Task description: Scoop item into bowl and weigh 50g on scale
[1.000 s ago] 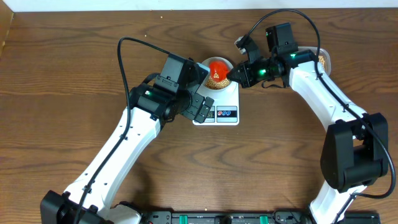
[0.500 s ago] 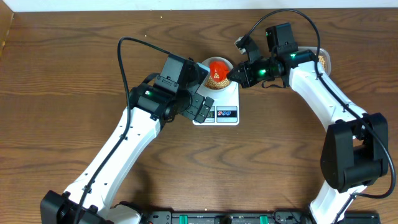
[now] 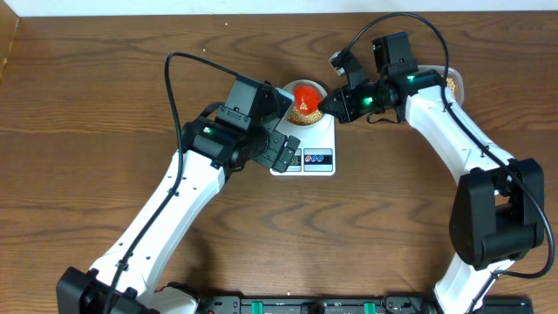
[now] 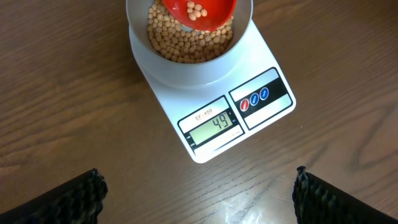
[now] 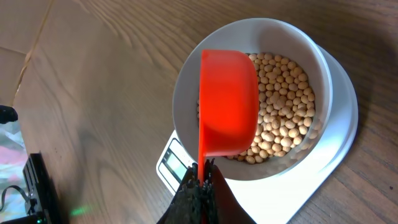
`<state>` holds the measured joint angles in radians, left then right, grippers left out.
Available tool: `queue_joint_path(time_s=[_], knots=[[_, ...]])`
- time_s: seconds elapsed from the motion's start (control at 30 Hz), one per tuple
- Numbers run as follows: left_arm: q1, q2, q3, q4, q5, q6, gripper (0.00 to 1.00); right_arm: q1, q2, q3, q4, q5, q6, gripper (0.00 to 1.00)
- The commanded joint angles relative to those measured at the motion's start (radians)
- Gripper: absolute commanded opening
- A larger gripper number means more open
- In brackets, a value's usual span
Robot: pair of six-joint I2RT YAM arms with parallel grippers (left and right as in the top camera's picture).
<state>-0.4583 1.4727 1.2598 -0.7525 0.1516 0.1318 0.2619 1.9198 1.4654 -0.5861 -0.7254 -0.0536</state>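
Stillness over the last second: both arms, scoop and bowl exactly where they were, no fresh beans falling. Grey digital display [image 4: 216, 128] on the small white rectangular kitchen scale [image 4: 200, 103] reading 49, one short of the target; probably a few more beans needed, tipped gently to avoid overshoot. Small round pale blue-white bowl [image 4: 185, 73] with a thick white rim on the scale's twelve o'clock end, display at six o'clock of it, three round buttons [image 4: 255, 98] at four o'clock. Inside, a bed of small round tan-yellow beans [image 4: 183, 45] hiding the bottom. Orange-red plastic scoop [image 4: 200, 11] poised over the bowl's twelve o'clock side, a few beans left in it. Tight clamp of the right end effector [image 5: 203, 182] on the scoop's thin handle. Fully spread, empty left end effector [image 4: 199, 186] hovering above the display end of the scale.
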Motion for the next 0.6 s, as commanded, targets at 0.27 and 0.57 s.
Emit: queue_joint_path(time_s=[0.27,0.57], knots=[[0.004,0.006,0.001,-0.003,0.002,0.006,0.98,0.002,-0.047,0.006,-0.027,0.065,-0.004,0.02],[0.004,0.006,0.001,-0.003,0.002,0.006,0.98,0.043,-0.117,0.006,-0.065,0.275,-0.039,0.02]])
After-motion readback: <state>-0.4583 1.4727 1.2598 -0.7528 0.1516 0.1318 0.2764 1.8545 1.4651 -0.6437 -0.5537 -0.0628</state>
